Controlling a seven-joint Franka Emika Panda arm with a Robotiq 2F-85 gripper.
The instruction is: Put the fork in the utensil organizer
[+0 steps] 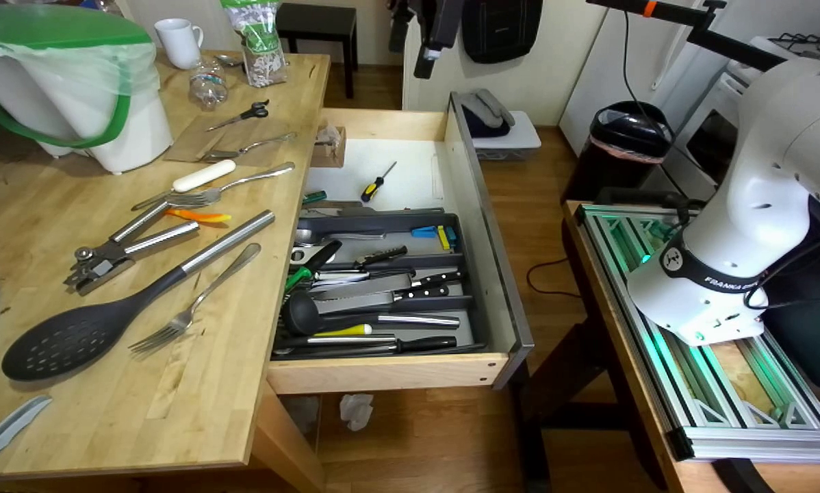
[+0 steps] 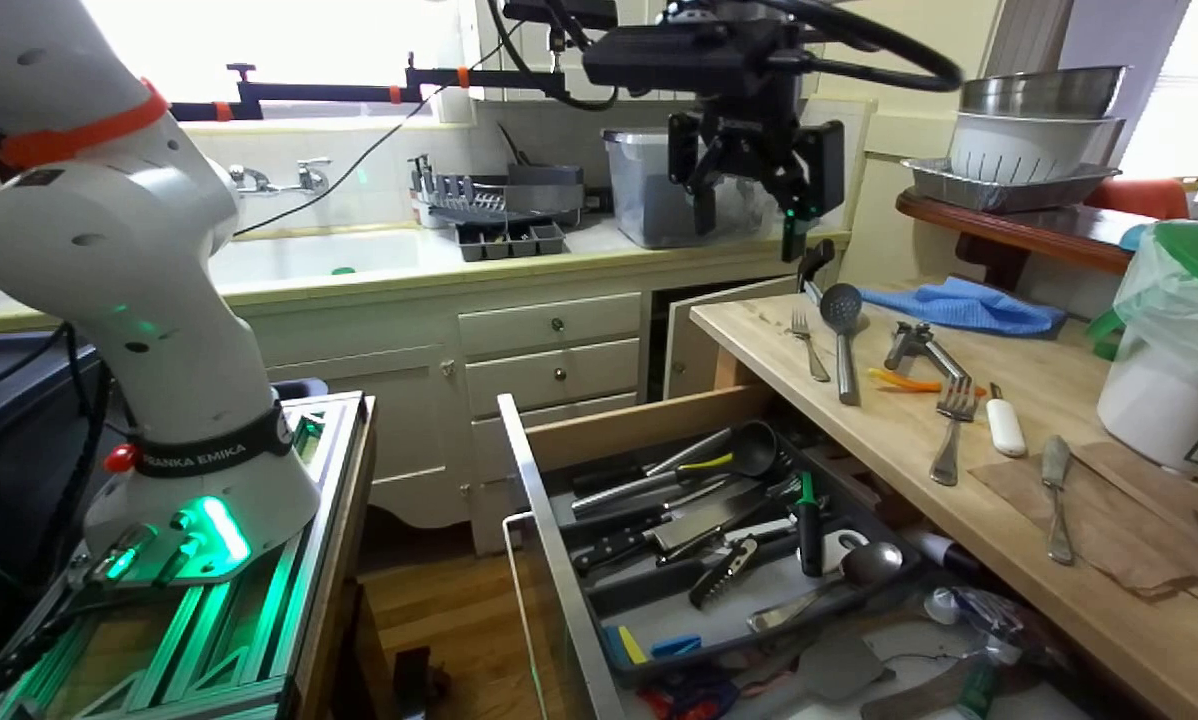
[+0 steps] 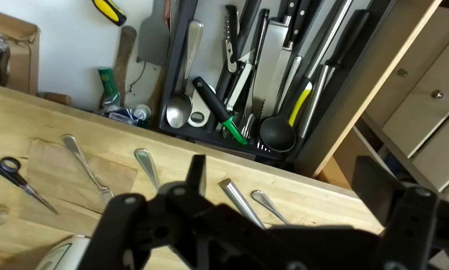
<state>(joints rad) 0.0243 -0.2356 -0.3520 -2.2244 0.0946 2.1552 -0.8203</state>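
Two slim silver forks lie on the wooden table; I cannot tell which is meant. One fork [image 1: 185, 318] lies beside the slotted spoon, seen also in an exterior view [image 2: 810, 346]; only its handle shows in the wrist view [image 3: 267, 203]. The second fork [image 1: 213, 195] lies by a white-handled knife, also in an exterior view [image 2: 953, 425]. The dark grey utensil organizer [image 1: 376, 222] sits in the open drawer, filled with utensils; it also shows in the wrist view [image 3: 177, 56]. My gripper [image 2: 749, 215] is open and empty, high above the table.
The slotted spoon [image 1: 95, 335], a metal hinged tool [image 1: 133, 250], an orange-handled tool [image 1: 198, 216], the white-handled knife [image 1: 201, 177] and scissors [image 1: 242, 115] lie on the table. A green-lidded white bin [image 1: 129, 130] stands at the table's back. The drawer's front panel [image 1: 492, 219] rises beside the organizer.
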